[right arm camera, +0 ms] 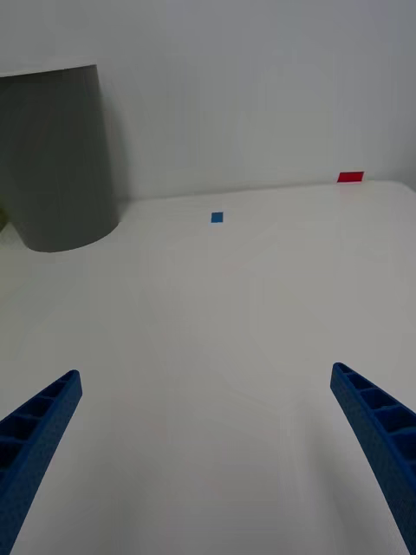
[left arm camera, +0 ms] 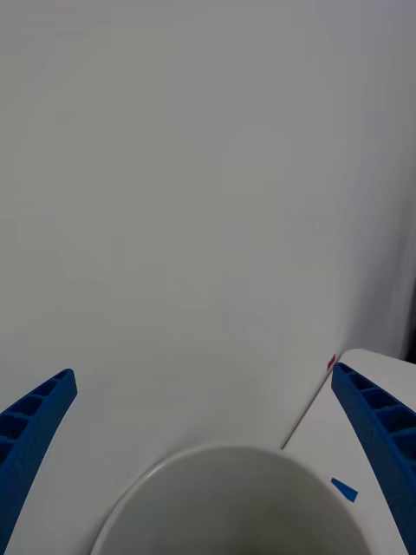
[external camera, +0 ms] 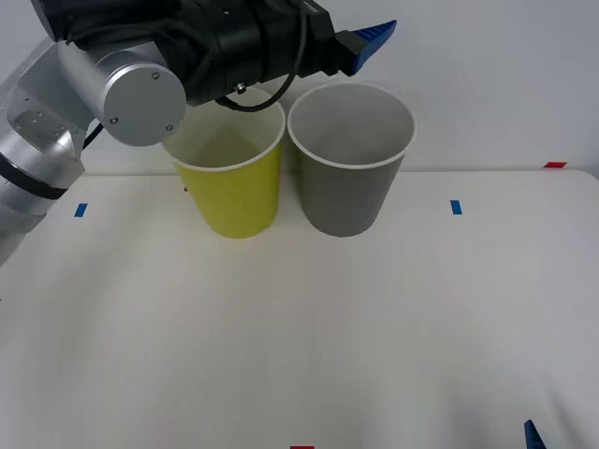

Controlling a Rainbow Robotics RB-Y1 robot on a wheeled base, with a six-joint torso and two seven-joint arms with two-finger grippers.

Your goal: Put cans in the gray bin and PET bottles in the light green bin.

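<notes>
The light green bin [external camera: 234,192] and the gray bin [external camera: 351,182] stand side by side at the back of the white table, both upright. My left gripper [external camera: 372,39] hangs high above the gray bin's back rim. In the left wrist view it [left arm camera: 204,375] is open with nothing between its fingers, and the white rim of the gray bin [left arm camera: 234,460] lies just below. My right gripper [right arm camera: 206,373] is open and empty low over the table at the front right, with the gray bin [right arm camera: 56,156] far ahead of it. Cans and PET bottles are out of view.
The white table [external camera: 299,327] spreads wide in front of the bins. Small blue tape marks [external camera: 456,207] and a red one [external camera: 554,165] lie on it. A white wall stands close behind the bins. The left arm's bulky joints [external camera: 140,89] overhang the light green bin.
</notes>
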